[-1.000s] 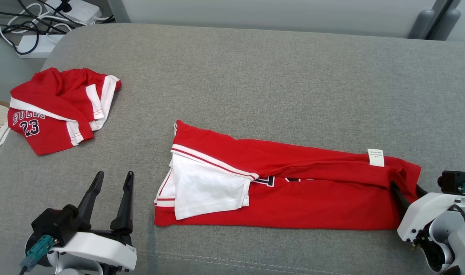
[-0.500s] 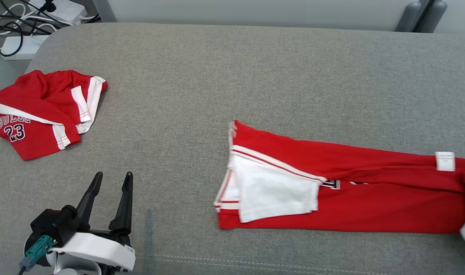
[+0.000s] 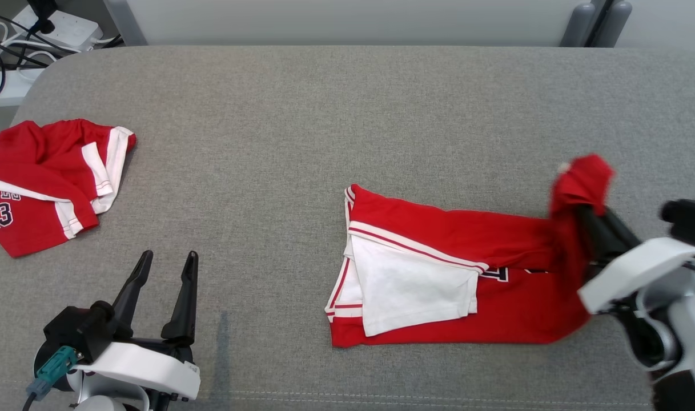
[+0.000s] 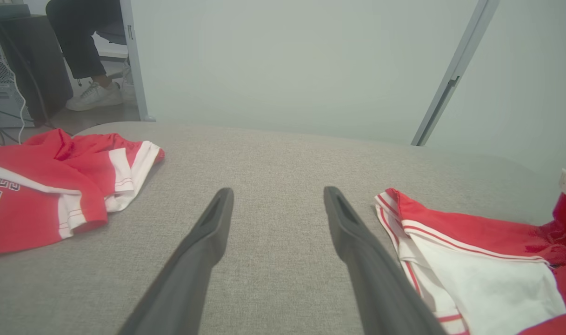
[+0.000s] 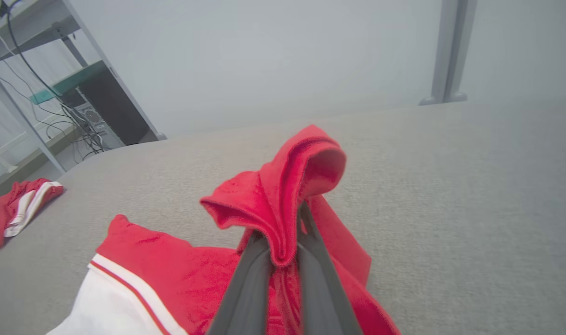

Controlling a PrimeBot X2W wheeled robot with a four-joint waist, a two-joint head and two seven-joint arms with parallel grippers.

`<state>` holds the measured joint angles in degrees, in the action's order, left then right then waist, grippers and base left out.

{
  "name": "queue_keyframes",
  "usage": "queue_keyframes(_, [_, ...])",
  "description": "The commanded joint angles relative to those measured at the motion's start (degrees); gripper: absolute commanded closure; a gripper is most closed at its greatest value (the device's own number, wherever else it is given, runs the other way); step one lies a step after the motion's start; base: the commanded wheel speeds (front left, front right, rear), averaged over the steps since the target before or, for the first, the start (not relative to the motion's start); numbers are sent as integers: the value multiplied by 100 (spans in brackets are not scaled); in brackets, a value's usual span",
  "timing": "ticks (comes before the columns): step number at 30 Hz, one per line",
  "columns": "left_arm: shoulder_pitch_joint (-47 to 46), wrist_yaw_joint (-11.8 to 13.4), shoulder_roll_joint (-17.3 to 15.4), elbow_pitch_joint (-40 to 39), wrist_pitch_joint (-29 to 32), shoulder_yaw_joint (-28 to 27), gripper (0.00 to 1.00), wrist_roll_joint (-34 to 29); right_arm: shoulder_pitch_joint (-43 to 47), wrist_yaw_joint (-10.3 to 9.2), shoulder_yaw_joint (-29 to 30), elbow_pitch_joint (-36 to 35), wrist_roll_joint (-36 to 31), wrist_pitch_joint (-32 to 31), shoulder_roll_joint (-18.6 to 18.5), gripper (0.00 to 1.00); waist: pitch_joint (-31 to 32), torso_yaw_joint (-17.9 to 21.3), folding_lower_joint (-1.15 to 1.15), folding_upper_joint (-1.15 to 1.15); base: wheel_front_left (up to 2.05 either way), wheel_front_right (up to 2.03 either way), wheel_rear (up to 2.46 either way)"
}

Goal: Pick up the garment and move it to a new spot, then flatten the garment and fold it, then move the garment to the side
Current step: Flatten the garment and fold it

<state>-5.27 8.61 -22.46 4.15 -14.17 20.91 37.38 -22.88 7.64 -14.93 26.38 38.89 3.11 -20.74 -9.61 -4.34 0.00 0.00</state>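
over at the right end of the grey fabric-topped desk (image 3: pixel 353 114), the right claw (image 3: pixel 595 221) is pressed together on a bunched corner of the red garment (image 3: pixel 495 285). it holds that end up off the surface while the rest lies flat, right of the desk's middle, with a white-trimmed flap folded over its left end. i'd guess it grips the end so the cloth can be carried over onto itself for a fold. it seems to pinch several layers, though the bunching hides how many. at the lower left, the left claw (image 3: pixel 169 258) rests with fingers spread, empty and well apart from the garment, probably to keep clear. a second red jersey (image 3: pixel 44 177) lies crumpled at the far left edge.
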Motion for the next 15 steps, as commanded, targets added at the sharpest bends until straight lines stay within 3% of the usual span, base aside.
queue_keyframes(1, [-251,-38,-162,-135,-35,-234,0,-53,123,-15,-235,-696,-30,-141,87,100,12,15,0,0,0,0,0])
queue_keyframes(4, [-275,-44,-174,-138,-12,-207,0,-61,258,-15,-506,-1495,-114,-410,499,100,21,15,0,0,0,0,0])
queue_keyframes(7, [-315,-61,-161,-124,21,-149,0,-72,294,-15,-793,-1787,-175,-657,1018,100,32,-36,0,0,0,0,0])
queue_keyframes(10, [-393,-102,-117,-82,54,-59,0,-87,205,-15,-1055,-1610,-343,-731,1424,100,52,-146,0,0,0,0,0])
queue_keyframes(15, [-550,-193,-27,-14,83,106,0,-124,-146,-15,-1368,-820,-549,-564,1702,100,49,-365,0,0,0,0,0])
